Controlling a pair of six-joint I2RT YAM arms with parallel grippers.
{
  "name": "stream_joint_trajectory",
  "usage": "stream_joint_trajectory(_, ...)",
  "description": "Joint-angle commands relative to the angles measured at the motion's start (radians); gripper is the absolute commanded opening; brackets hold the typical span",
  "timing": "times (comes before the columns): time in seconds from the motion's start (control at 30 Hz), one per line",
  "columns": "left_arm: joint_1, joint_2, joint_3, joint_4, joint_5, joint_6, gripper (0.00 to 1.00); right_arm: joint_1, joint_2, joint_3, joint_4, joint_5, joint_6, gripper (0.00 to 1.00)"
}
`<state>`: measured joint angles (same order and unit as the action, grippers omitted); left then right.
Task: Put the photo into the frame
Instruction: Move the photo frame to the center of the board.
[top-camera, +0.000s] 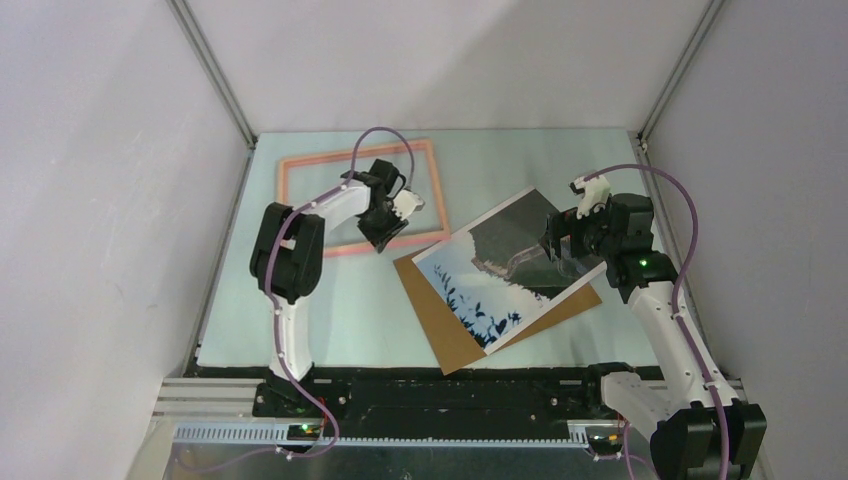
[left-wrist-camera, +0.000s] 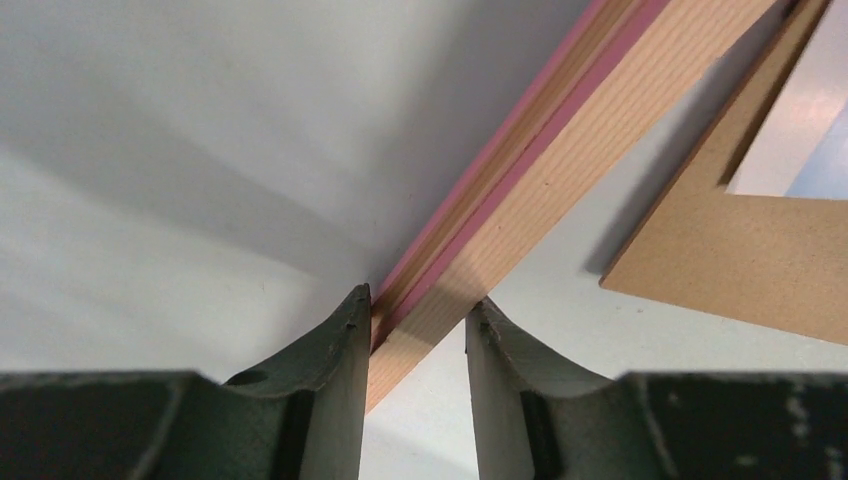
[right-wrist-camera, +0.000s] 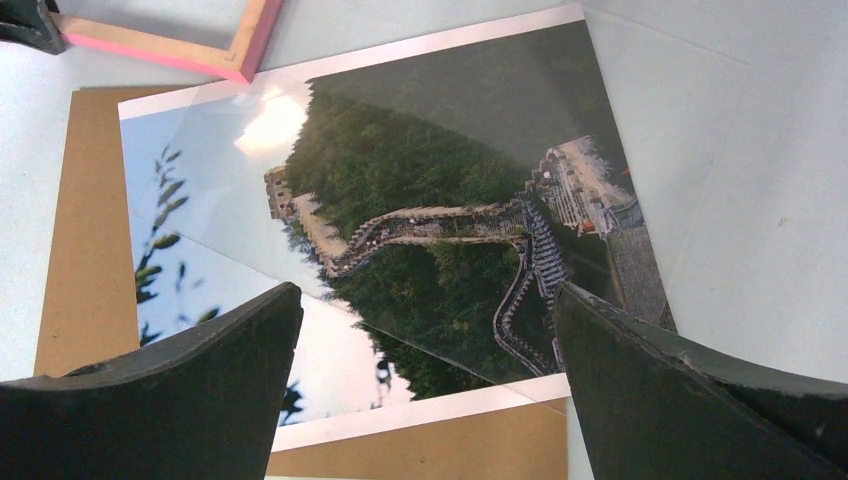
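Observation:
The salmon-pink frame (top-camera: 300, 165) lies flat at the back left of the table. My left gripper (top-camera: 385, 232) is at its near bar. In the left wrist view both fingertips touch the frame's wooden bar (left-wrist-camera: 560, 150), which runs between them. The photo (top-camera: 500, 275) lies tilted on the brown backing board (top-camera: 455, 340) at centre right. A clear sheet (right-wrist-camera: 250, 200) lies over part of the photo (right-wrist-camera: 440, 230). My right gripper (top-camera: 560, 240) is open wide, high above the photo's right end, holding nothing.
The pale table mat (top-camera: 330, 320) is bounded by grey walls on the left, back and right. A corner of the backing board (left-wrist-camera: 740, 250) lies close to the frame's bar. The frame's corner (right-wrist-camera: 170, 50) shows near the photo's far edge.

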<state>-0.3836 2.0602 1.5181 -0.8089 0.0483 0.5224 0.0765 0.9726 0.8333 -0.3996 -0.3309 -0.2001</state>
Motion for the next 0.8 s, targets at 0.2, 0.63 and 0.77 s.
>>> stream_joint_trajectory(0.2, 0.1, -0.106, -0.084, -0.034, 0.102, -0.434, 0.0, 0.013, 0.012, 0.006, 0.008, -0.012, -0.013, 1.0)
stream_joint_trajectory(0.63, 0.103, 0.002, 0.044, -0.018, 0.364, -0.809, 0.0, 0.015, 0.04, 0.006, 0.005, -0.01, -0.026, 1.0)
stream_joint_trajectory(0.77, 0.106, 0.035, 0.086, 0.001, 0.387, -0.908, 0.0, 0.017, 0.056, 0.005, 0.005, -0.013, -0.032, 1.0)
